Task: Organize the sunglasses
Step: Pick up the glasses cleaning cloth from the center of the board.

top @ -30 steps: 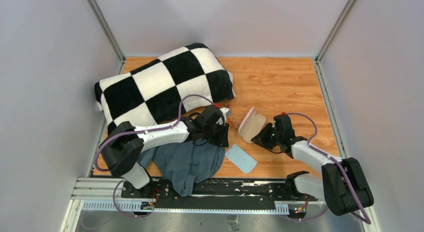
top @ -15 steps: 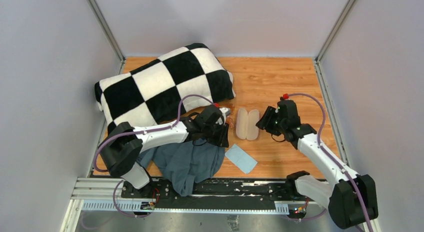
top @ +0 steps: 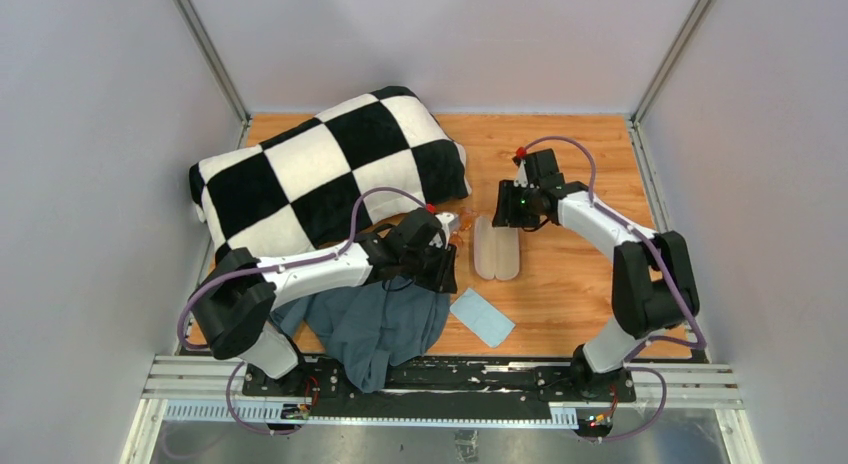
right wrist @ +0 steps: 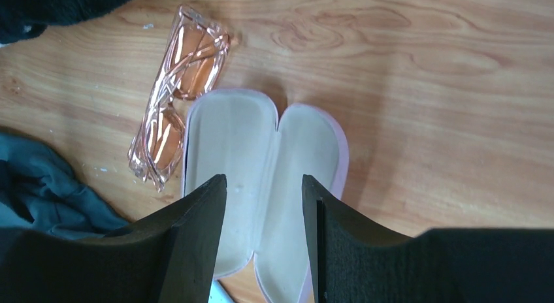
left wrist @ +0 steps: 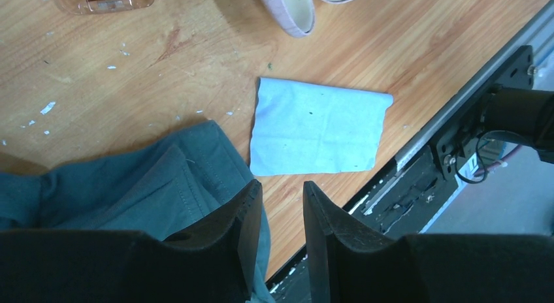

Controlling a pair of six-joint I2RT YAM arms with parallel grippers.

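Two pincers: both empty, neither touching the sunglasses.
Left pincer (left wrist: pixel 282 215): jaws a narrow gap apart, nothing between them; hangs over the garment (left wrist: pixel 130 179) edge and cloth (left wrist: pixel 317 127), lower centre of its view.
Right pincer (right wrist: pixel 263 185): jaws moderately apart, holding nothing; poised over the open case (right wrist: pixel 235 140).
Sunglasses (right wrist: pixel 179 94): apparently folded, flat on the worktop (right wrist: pixel 424 87), upper left of the right wrist view, just beside the case's left half.
Handling (judged): light, thin stiff frame, slick lenses, fragile at the hinges.
Grip point (judged): across the bridge or frame rim, not the lenses; gentle squeeze.
Risk: skidding on the wood when pinched.
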